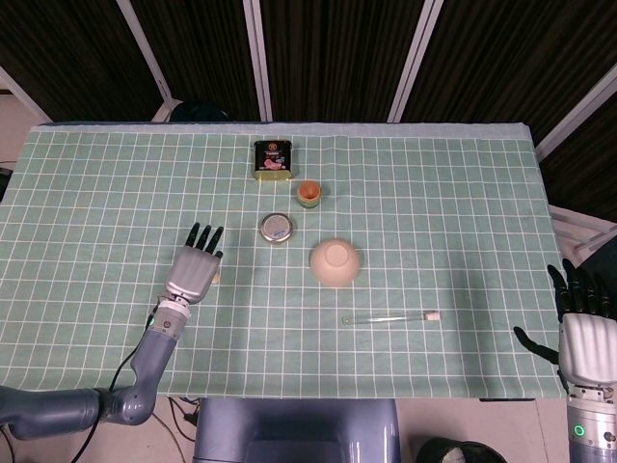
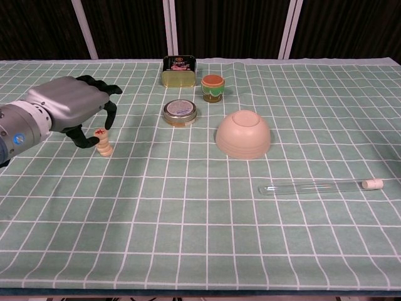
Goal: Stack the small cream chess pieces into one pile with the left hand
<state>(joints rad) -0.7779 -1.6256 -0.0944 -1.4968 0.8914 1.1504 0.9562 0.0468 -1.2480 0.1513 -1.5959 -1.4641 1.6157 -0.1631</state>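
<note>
Left hand (image 2: 75,110) hovers over green gridded tablecloth (image 2: 200,226).

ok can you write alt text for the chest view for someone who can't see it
The robot's left hand hovers with curled fingers beside a small stack of cream chess pieces on a green checked tablecloth. Further right sit a round tin, an upturned cream bowl and a test tube lying flat.

A green checked cloth (image 1: 434,212) covers the table before dark slatted panels (image 1: 328,58).
</note>
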